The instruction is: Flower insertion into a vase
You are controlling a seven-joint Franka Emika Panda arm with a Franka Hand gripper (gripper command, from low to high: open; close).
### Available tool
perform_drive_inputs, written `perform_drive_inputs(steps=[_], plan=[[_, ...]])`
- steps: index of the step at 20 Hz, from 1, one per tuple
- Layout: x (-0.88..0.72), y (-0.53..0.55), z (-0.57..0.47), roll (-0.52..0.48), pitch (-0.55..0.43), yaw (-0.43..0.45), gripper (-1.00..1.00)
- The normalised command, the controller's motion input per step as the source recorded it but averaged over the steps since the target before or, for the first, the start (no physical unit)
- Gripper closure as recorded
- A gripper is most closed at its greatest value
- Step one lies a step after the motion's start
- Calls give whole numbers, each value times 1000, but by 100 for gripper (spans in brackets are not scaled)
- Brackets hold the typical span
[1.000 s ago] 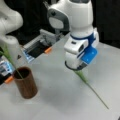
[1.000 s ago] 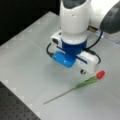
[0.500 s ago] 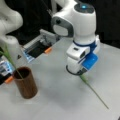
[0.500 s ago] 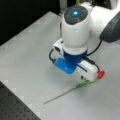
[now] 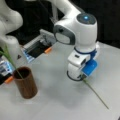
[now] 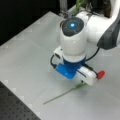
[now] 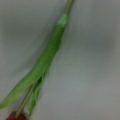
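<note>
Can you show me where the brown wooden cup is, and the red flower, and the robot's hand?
Dark brown wood-grain vase [image 5: 25, 86]: a front view, on its side wall.
Red flower with long green stem [image 6: 101, 74]: a front view, on the red bloom.
Gripper [image 5: 80, 76]: a front view, low over the stem.

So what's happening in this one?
The gripper is low over a red flower lying flat on the grey table, right above its leafy stem. The pictures do not show whether it has hold of it. The brown vase stands apart at a front view's left, with one green stem already in it.
</note>
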Motion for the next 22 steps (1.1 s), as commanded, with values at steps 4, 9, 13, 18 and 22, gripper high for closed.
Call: perform_drive_inputs(steps=[4,9,13,18,22], plan=[[394,0,-177,-204,77,36,-100],[401,69,-137,-221,82,15,-100],[379,83,-77,-251,90,6,-100],[359,50,-79,-267,79,-1,-100],[343,39,-69,-277,63,-18,-100]])
